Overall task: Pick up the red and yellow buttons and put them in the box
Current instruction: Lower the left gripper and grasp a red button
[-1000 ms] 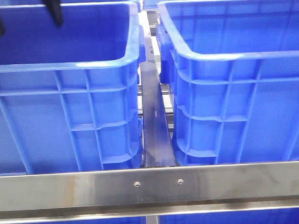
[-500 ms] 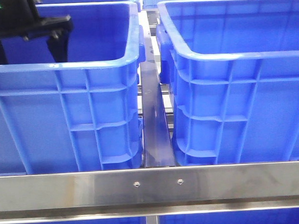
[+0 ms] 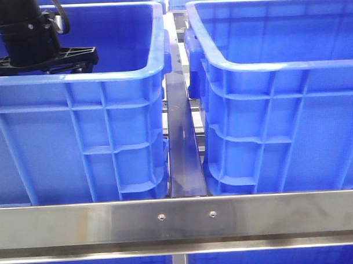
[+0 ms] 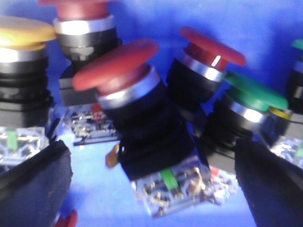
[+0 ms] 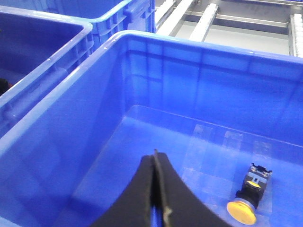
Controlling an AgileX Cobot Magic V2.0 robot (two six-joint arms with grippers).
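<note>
Lower now than half a second back, my left arm (image 3: 31, 38) is sinking deep into the left bin (image 3: 76, 77); only fingertips were showing a second ago. My left tool (image 4: 151, 184) is hanging wide open, holding nothing, its fingers (image 4: 33, 184) straddling a tilted red button (image 4: 128, 90) amid the button heap. I'm judging the grasp is imminent. My right tool (image 5: 155, 198) is sitting fully closed, empty, over the right bin (image 5: 71, 94), where a yellow button (image 5: 248, 198) is already lying on the floor.
</note>
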